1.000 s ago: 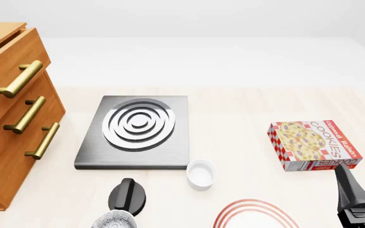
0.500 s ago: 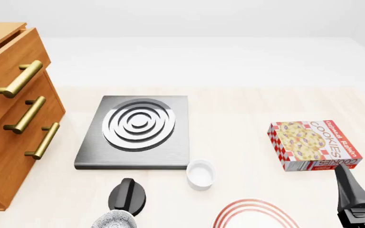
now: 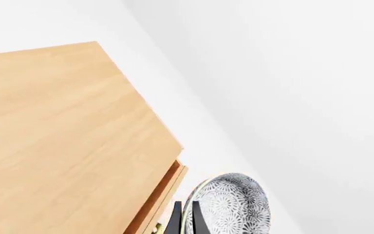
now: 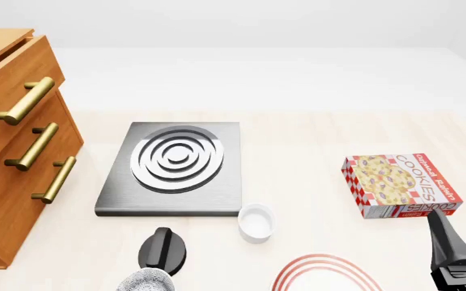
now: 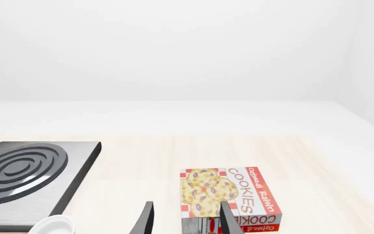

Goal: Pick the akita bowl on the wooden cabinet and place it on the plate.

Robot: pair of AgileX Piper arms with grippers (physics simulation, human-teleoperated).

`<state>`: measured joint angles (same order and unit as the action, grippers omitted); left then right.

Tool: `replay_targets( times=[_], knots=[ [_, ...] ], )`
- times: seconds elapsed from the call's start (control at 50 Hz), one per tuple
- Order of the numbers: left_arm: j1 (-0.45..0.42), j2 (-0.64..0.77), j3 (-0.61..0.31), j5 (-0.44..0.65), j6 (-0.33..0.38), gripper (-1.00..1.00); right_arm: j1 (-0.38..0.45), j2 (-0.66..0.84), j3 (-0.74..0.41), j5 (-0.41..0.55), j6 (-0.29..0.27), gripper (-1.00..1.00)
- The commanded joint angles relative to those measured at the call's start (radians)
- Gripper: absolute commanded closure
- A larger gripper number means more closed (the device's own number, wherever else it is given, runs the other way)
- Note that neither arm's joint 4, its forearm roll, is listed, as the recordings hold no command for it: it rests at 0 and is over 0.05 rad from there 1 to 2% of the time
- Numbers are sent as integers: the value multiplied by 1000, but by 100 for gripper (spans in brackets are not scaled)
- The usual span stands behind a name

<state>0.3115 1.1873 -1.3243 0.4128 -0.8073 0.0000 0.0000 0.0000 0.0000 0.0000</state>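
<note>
Now the left gripper (image 3: 183, 219), its 2 dark fingers pinching the rim of the round white grey-speckled akita bowl (image 4: 145, 281), is holding it at the orange-brown wooden cabinet, far from the red-ringed white plate (image 4: 324, 274).

The pale wooden table (image 4: 314, 130) carries a grey square stove (image 4: 172, 168), small white ramekin (image 4: 257, 222), red cookie box (image 4: 400, 185), red-ringed white plate (image 4: 324, 274) and orange-brown wooden cabinet (image 4: 10, 151).
</note>
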Motion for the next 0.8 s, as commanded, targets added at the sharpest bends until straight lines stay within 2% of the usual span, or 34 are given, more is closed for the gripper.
replay_targets(
  times=[0.02,0.8],
  knots=[
    [-48,-26,13,-17,-15,100,0,0,0,0,0,-100],
    [-208,-12,14,-23,-35,100,0,0,0,0,0,-100]
  ],
)
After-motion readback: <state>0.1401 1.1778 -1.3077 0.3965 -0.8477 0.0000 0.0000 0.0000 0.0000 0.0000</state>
